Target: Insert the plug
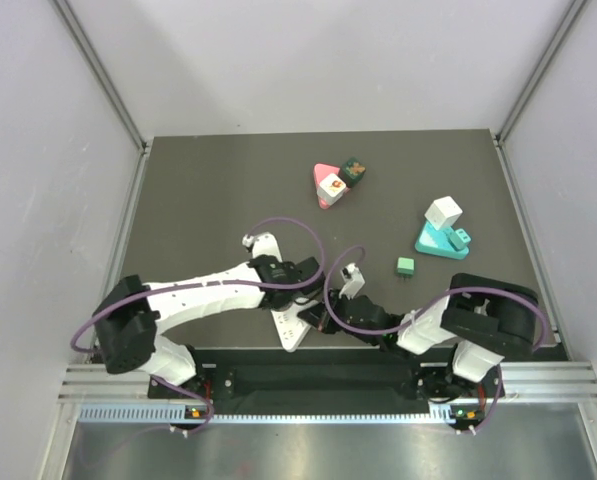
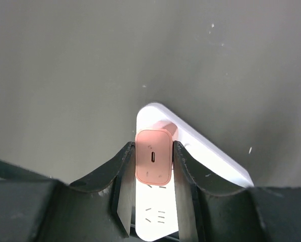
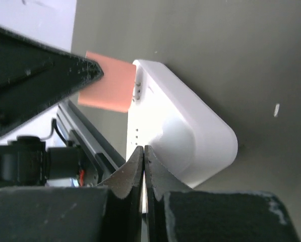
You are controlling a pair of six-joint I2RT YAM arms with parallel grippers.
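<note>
Left wrist | left end effector (image 2: 153, 153) clenched on pink charger plug (image 2: 153, 169) over white power strip (image 2: 211, 157), 6 o'clock on worktop (image 1: 208, 190) | right end effector (image 3: 143, 154) pinched closed, empty, beside strip | prongs look partly entered, gap showing | left to do: final push, release

No text can be read; tiny marks on the pink plug (image 2: 153, 164) are illegible.

The plug (image 2: 153, 162) sits on the power strip (image 2: 211, 157); both lie at the table's (image 1: 208, 190) near edge.
</note>
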